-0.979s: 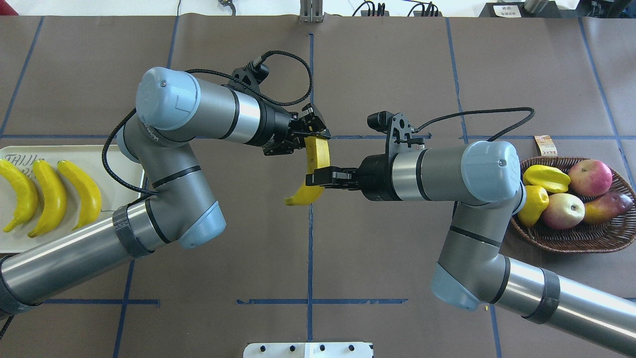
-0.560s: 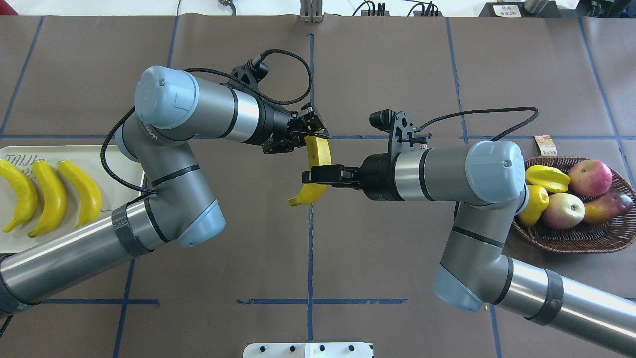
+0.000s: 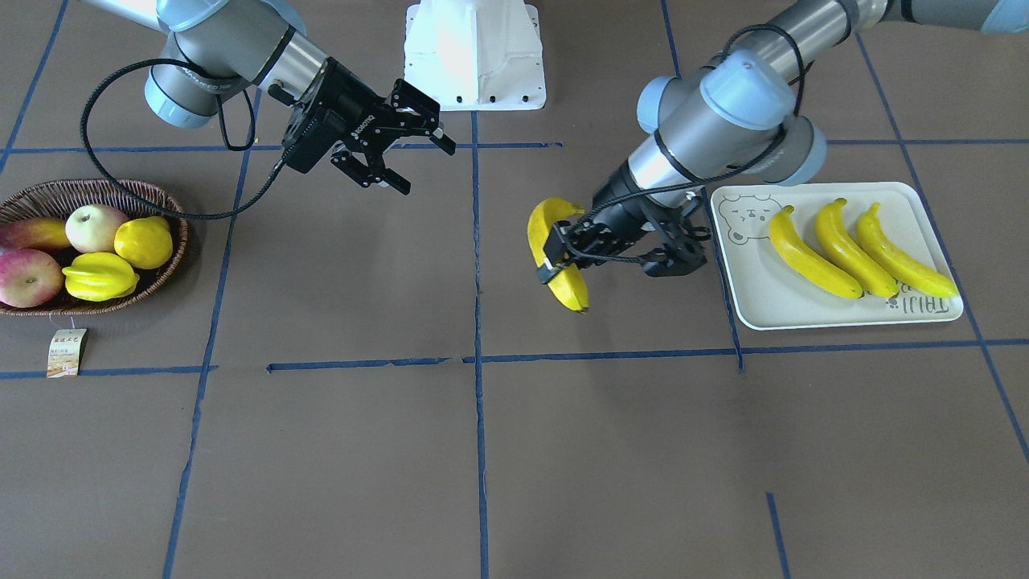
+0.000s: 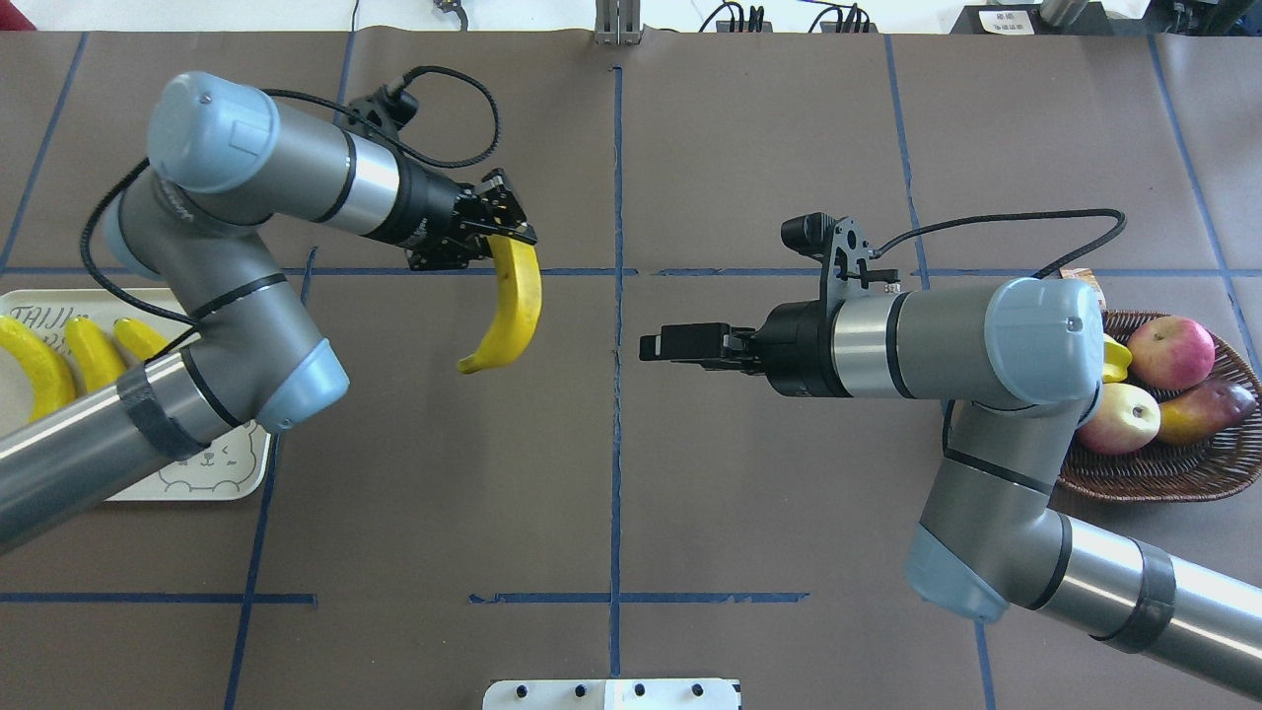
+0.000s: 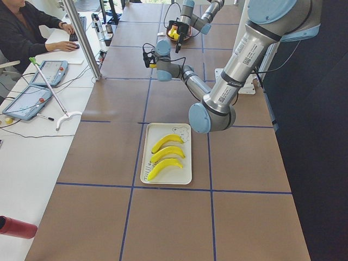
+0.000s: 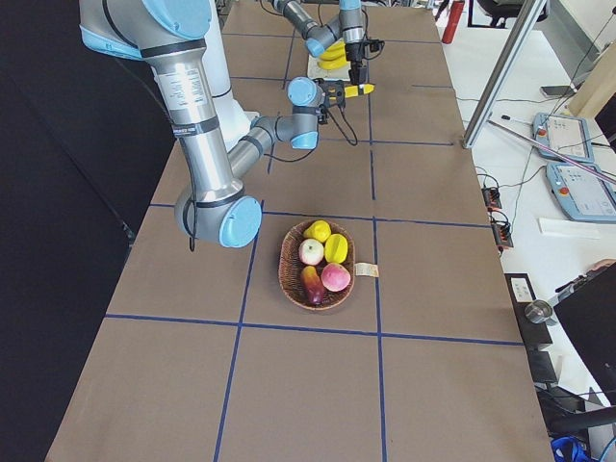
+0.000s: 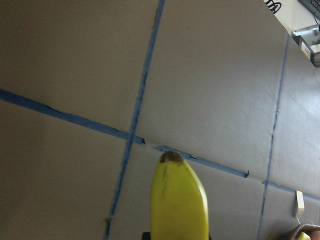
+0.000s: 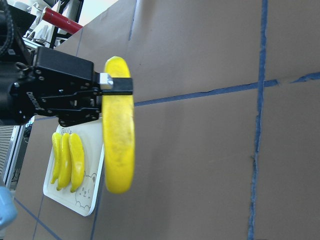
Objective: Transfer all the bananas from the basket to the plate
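My left gripper (image 4: 508,237) is clamped tight on a banana (image 4: 515,306) near one of its ends. The fruit hangs clear above the worktop (image 4: 611,513), curving downward, between the plate (image 4: 232,478) and the middle tape line. My right gripper (image 3: 420,166) is spread wide and holds nothing, well apart from that banana. Three more bananas (image 3: 856,251) lie side by side on the plate. The basket (image 4: 1154,478) holds apples (image 3: 92,227), a lemon (image 3: 143,244) and a starfruit (image 3: 100,276).
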You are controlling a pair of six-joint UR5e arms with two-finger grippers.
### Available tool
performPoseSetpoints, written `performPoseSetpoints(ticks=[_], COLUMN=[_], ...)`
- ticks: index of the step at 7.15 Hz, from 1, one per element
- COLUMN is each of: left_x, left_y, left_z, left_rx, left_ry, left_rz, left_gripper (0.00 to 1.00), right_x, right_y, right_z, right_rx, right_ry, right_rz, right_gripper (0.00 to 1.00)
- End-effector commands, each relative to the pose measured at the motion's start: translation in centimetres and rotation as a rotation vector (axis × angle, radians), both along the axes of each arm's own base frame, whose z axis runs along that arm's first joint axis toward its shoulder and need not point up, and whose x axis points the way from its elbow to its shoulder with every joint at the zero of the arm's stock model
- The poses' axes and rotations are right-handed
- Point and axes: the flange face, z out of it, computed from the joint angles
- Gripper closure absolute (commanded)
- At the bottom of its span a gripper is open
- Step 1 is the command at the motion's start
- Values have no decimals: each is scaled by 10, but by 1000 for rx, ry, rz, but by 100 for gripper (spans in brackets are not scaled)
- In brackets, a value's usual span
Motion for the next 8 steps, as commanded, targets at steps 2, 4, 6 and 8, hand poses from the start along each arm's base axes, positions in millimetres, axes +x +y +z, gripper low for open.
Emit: performPoseSetpoints(ticks=[2, 4, 6, 8], left_x=[-102, -119, -123, -118], left_y=[3, 24, 34, 44], left_z=[167, 219, 244, 257], left_rx=[-53, -109, -126, -128], left_ry=[-217, -279, -324, -350], left_rz=[-26, -45, -70, -67], left_gripper=[100, 100, 100, 1], right_x=[16, 58, 88, 90], right_y=[-6, -24, -47, -52], right_z=[24, 57, 67, 71], right_rx=[-16, -45, -75, -64], right_ry=[35, 85, 128, 166], right_rz=[32, 64, 66, 70], right_gripper=[0, 0, 0, 0])
